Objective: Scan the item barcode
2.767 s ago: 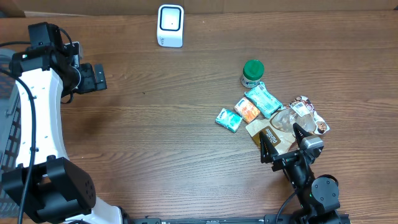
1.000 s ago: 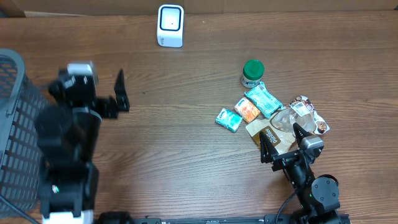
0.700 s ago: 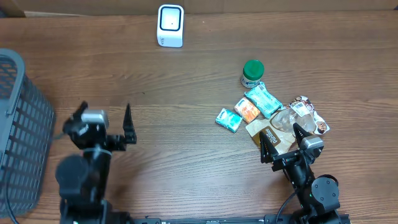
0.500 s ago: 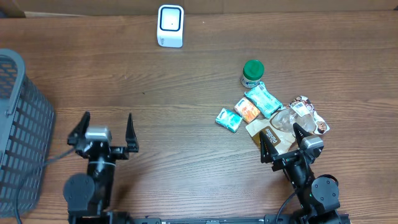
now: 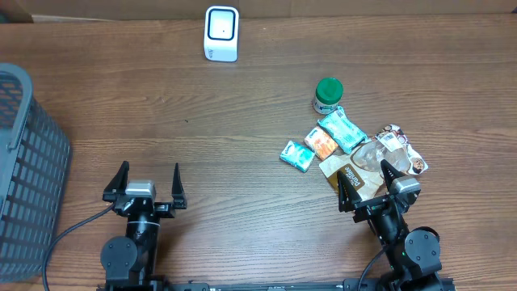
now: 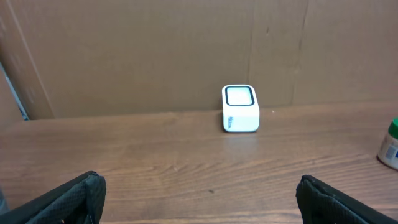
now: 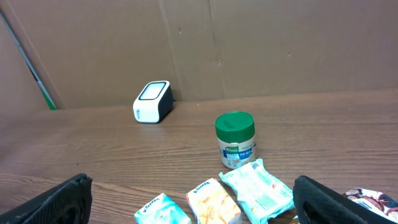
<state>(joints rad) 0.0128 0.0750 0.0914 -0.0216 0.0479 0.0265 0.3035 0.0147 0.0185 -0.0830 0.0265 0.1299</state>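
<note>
Left gripper [image 5: 150, 171] and right gripper [image 5: 363, 179] gape empty; the packets [image 5: 343, 129] lie just beyond the right fingers, scanner [image 5: 221, 33] far and left.

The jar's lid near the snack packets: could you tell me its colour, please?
The lid is green; the right wrist view shows it best.

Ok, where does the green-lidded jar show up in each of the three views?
Overhead: jar right of centre, just above the packets.
Left wrist: jar cut off at the right edge, mid-height.
Right wrist: jar near centre, behind the packets.
Shared landmark: the white scanner, left of the jar in all three.
</note>
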